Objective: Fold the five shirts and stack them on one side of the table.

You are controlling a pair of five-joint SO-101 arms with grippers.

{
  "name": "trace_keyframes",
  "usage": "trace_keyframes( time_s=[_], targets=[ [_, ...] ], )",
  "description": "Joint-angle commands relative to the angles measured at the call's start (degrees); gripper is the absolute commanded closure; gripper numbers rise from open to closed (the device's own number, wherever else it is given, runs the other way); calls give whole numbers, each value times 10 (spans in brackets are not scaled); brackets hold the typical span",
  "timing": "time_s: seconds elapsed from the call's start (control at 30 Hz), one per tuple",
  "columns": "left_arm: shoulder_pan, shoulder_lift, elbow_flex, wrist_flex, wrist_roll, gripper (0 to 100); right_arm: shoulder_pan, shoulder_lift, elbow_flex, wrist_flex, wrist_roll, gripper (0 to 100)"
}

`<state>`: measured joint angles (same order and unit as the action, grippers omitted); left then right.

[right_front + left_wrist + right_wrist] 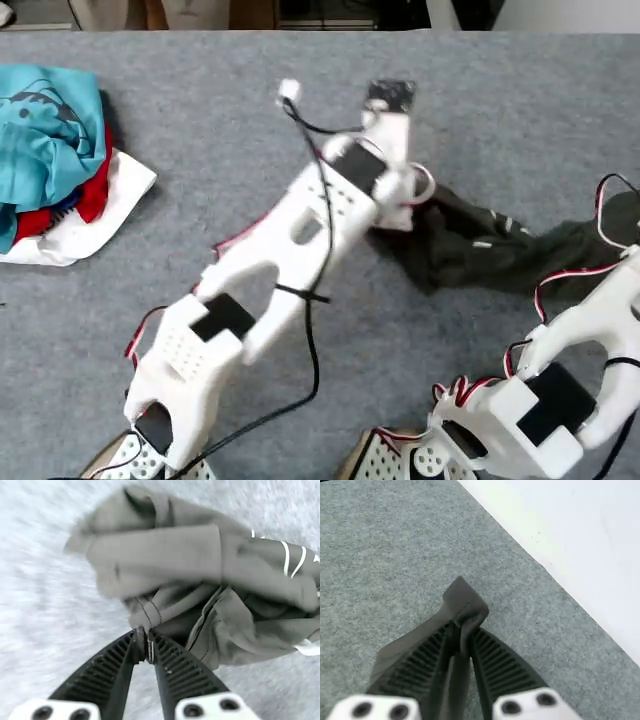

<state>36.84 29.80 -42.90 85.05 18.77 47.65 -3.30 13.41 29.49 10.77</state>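
Dark shirt, high view: the dark shirt point(470, 250) lies crumpled on the grey table point(200, 100), well apart from the shirt pile point(60, 170), toward the opposite side.
Shirt pile: teal shirt point(45, 130) on top, red shirt point(95, 190) under it, white shirt point(115, 205) at the bottom.
Left arm: the left arm point(300, 230) ends at the shirt's end nearest the pile.
Right arm: the right arm point(560, 390) ends at the shirt's other end.
Left wrist view, left gripper: the left gripper point(147, 642) is pinched tight on a stitched hem of the bunched shirt point(190, 565); thin white print lines point(292, 560) show on the cloth.
Right wrist view, right gripper: the right gripper point(462, 630) is clamped on a dark shirt corner point(462, 600) that sticks up past the fingertips, above the table point(395, 540) near its edge.
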Motion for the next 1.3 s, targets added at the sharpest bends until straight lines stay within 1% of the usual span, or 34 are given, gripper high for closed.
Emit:
trace_keyframes(
  time_s=[0.0,0.1,0.27,0.37,0.47,0.63,0.67,0.8,0.93,1.03,1.13,1.2,1.23,1.27],
  targets=[
    [-55,-11,-111,90,-61,980,7,-1,-51,37,25,995],
    [-100,-6,-154,136,-105,980,7,-1,-48,54,70,995],
    [-149,-6,-98,122,-119,980,7,3,-15,54,118,995],
    [-157,-6,-32,78,-115,980,0,3,11,51,142,995],
    [-158,-6,38,31,-114,980,-7,4,35,50,149,995],
    [-157,-6,125,-4,-117,970,-9,4,98,-5,149,995],
    [-157,-6,139,-2,-115,945,-10,4,110,-18,149,995],
    [-156,-13,184,4,-114,787,-18,4,141,-38,160,995],
    [-155,-44,139,69,-121,784,-26,4,147,-38,190,995],
    [-153,-80,95,120,-158,783,-29,4,146,-38,201,995],
    [-118,-129,91,157,-212,783,-37,3,145,-38,222,995],
    [-69,-167,135,158,-256,783,-41,3,145,-38,236,995],
    [-40,-194,171,158,-291,783,-44,3,145,-38,239,995],
    [-4,-222,223,158,-348,783,-45,1,145,-38,243,995]
  ],
)
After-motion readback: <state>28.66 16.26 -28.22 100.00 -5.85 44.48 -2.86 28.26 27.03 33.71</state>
